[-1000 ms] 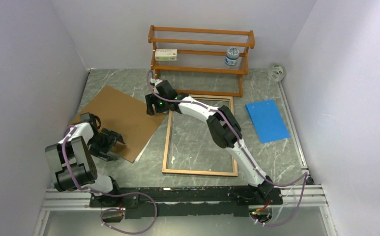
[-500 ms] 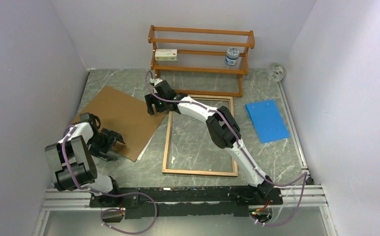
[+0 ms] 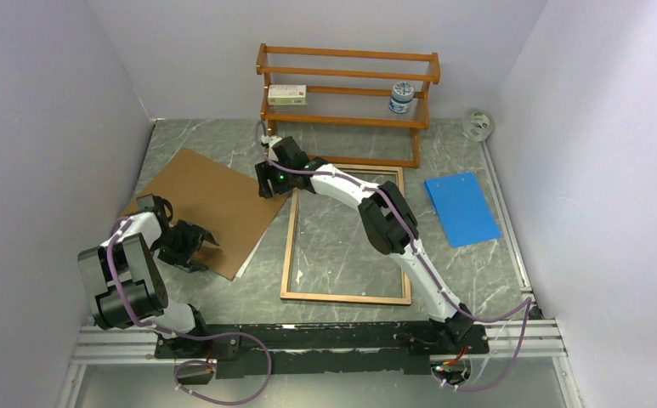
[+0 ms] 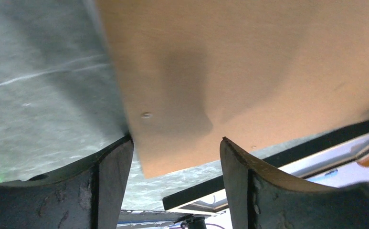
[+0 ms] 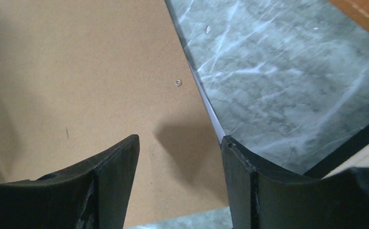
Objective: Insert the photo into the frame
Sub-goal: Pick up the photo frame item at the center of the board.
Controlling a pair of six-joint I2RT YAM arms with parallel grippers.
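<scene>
The brown board (image 3: 201,200) lies flat on the left part of the desk (image 3: 478,280). The photo (image 5: 211,113) lies under it, and only a thin white strip shows along the board's right edge. The frame (image 3: 288,255) lies just beside the board, in the middle of the desk, with its wood-brown side up. The left gripper (image 4: 176,140) has its fingers apart, with the board's near corner between them. The right gripper (image 5: 180,138) is over the board's far right corner, fingers apart too, holding nothing.
</scene>
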